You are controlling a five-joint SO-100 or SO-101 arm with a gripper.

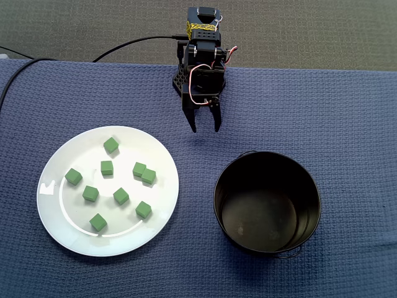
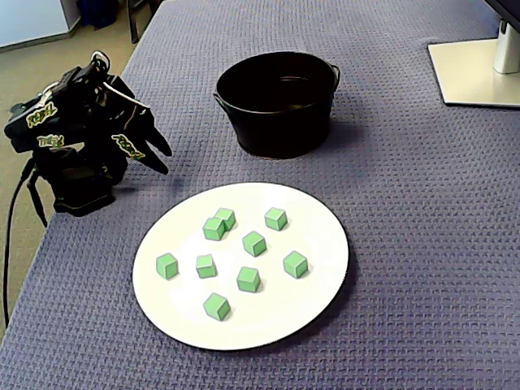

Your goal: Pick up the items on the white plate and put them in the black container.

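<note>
Nine cubes point(image 1: 121, 196) are lying on the plate point(image 1: 68, 214), two touching. Your gripper point(image 1: 205, 127) is hanging just past the plate's upper-right edge in a fixed view, jaws parted, holding nothing. The container point(image 1: 239, 177) is standing right of the plate.

Arm point(image 2: 81, 130), upper left of a fixed view: yellow-green stylised lettering point(image 2: 42, 115) stood on three black parts, two of them on the links and one on the housing just behind the gripper point(image 2: 165, 161). No word could be read with certainty. Top centre of a fixed view, a yellow patterned band point(image 1: 202, 27) sat on the arm's top end. Its marks were too small to read.
</note>
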